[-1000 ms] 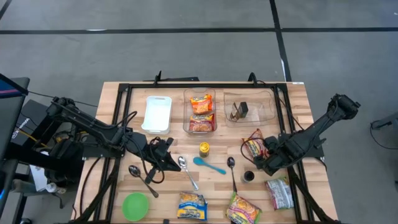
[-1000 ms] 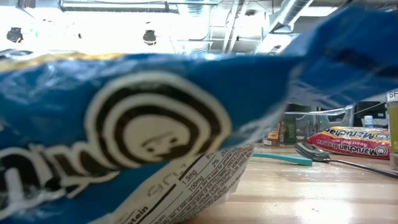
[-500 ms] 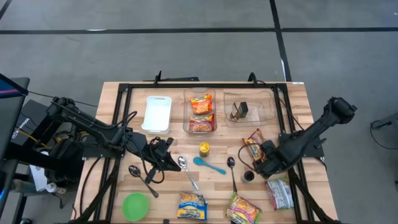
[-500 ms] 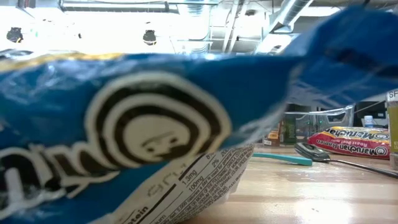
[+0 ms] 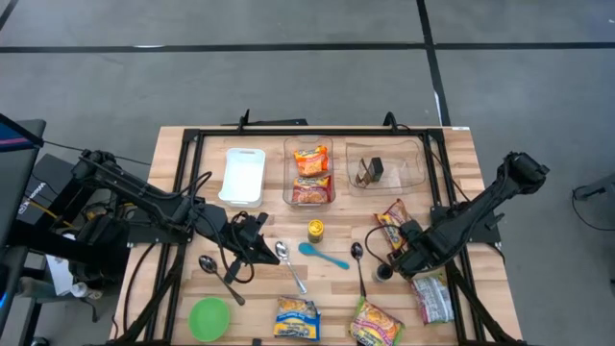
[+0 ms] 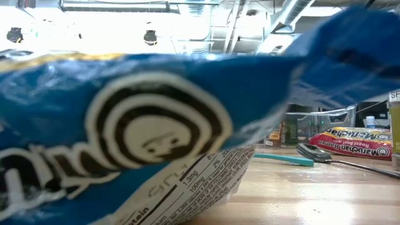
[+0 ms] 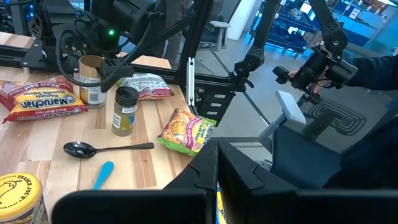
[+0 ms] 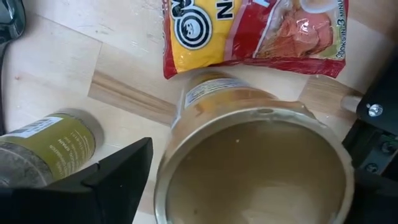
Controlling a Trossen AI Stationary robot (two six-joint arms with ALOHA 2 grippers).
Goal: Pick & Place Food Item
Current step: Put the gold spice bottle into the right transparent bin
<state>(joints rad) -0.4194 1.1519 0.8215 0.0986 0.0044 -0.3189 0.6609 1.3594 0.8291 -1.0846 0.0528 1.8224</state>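
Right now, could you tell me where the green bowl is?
In the high view the green bowl sits at the table's near-left corner, below the left spoon and left of the blue noodle pack.

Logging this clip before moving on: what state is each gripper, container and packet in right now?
Right gripper: open, fingers either side of the can.
Can: upright, lid on, on the table.
Spice jar: upright, capped.
Left gripper: shut, holding nothing, by a spoon.
Middle bin: holds two noodle packets.
White tray: nothing in it.
Red noodle packet: flat, sealed, beside the can.
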